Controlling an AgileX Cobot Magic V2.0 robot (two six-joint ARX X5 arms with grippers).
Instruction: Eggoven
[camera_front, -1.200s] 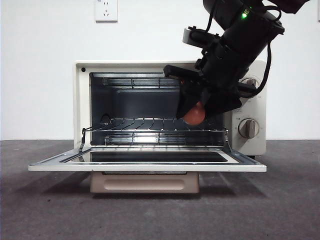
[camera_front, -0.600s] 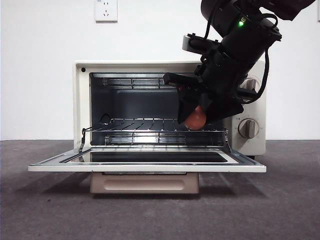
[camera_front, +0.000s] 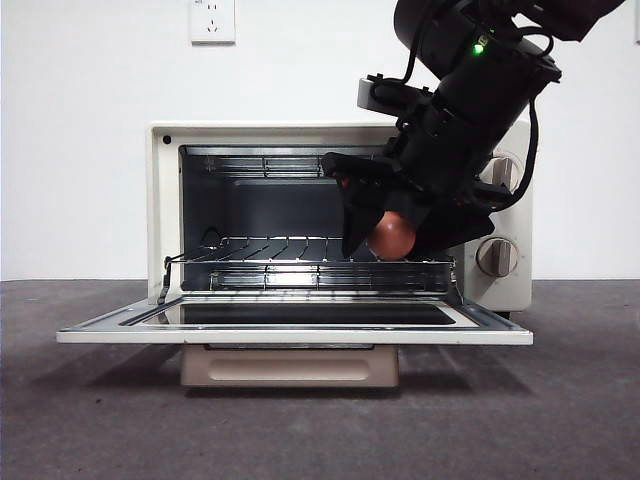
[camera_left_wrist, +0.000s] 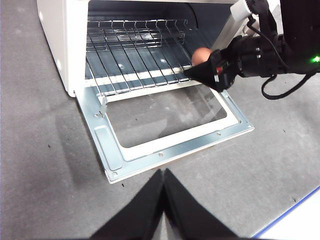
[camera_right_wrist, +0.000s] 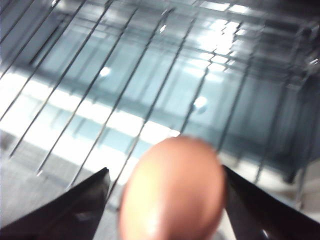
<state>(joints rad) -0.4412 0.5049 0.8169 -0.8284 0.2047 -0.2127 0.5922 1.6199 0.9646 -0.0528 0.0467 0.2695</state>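
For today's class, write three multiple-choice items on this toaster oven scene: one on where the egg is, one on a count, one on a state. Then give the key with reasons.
1. Where is the egg?
A. lying on the open door
B. between the opening jaws of the right claw, resting on the front of the wire rack
C. on top of the oven

2. How many grey knobs show fully on the toaster oven in the front view?
A. one
B. three
C. four

3. What state is the oven door in?
A. shut
B. half raised
C. folded down flat and open

Key: 1 B, the right wrist view shows the egg between two black jaws with rack wires beyond. 2 A, only the lower knob is clear; the arm covers most of the upper one. 3 C, the door lies level in front of the cavity. The left claw waits, shut, away from the oven.
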